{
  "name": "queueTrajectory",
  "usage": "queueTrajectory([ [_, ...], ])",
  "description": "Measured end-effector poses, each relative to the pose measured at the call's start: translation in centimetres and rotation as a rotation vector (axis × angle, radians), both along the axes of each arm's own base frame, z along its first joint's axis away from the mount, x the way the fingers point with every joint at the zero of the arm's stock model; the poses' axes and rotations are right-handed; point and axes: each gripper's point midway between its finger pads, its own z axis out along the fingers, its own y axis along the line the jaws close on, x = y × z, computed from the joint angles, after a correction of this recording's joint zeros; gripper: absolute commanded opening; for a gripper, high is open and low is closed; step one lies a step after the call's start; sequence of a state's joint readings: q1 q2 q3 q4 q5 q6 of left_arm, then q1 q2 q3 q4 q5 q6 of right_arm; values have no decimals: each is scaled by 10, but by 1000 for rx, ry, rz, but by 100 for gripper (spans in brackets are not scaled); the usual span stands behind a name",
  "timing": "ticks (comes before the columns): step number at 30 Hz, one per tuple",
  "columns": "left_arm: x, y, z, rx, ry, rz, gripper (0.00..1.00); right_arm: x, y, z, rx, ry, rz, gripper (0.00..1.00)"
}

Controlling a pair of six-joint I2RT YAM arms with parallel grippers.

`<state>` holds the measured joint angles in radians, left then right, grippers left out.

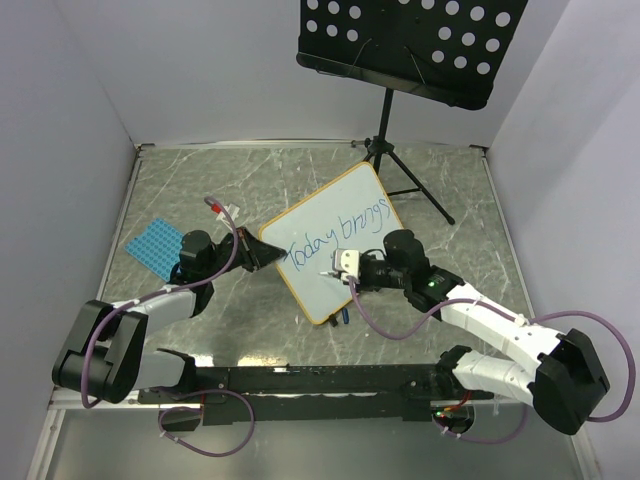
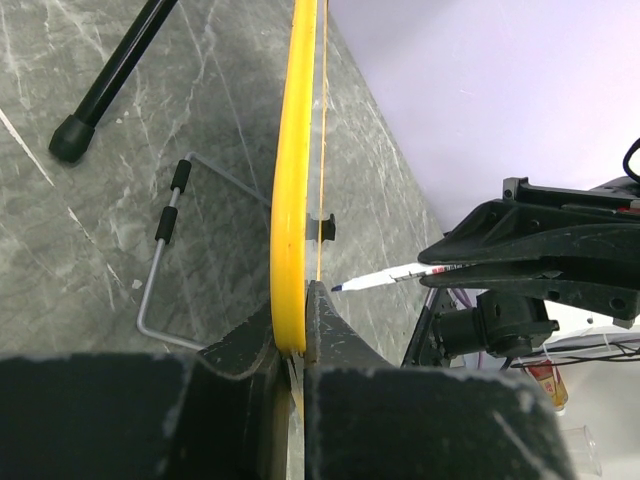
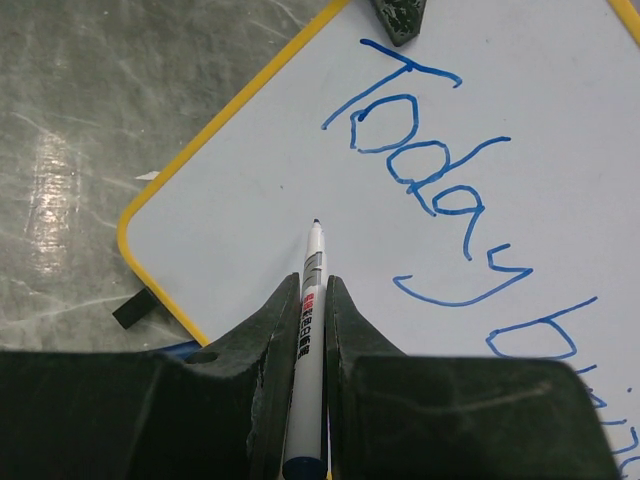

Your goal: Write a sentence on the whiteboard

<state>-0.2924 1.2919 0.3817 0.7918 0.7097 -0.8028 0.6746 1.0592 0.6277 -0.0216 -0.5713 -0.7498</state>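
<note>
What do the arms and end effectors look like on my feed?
Both the left arm and right arm have white link shells, bulky black joint housings and looping purple cables. The left end effector and right end effector have dark, matte, wedge-shaped fingers. A small green light glows near the right wrist.

A robotics lab test cell: plain white partition walls point(image 1: 190, 70) box in a grey marble-patterned tabletop point(image 1: 190, 185), with two cabled robot arms point(image 1: 490, 325) bolted to a rail point(image 1: 320, 380) at its edge.
</note>
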Motion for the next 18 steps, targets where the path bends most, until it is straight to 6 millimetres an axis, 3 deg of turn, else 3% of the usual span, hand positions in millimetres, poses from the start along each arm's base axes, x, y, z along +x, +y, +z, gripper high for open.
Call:
queueTrajectory([
  [18,0,0,0,0,0,0,1,3,2,0,15,3,-20,0],
])
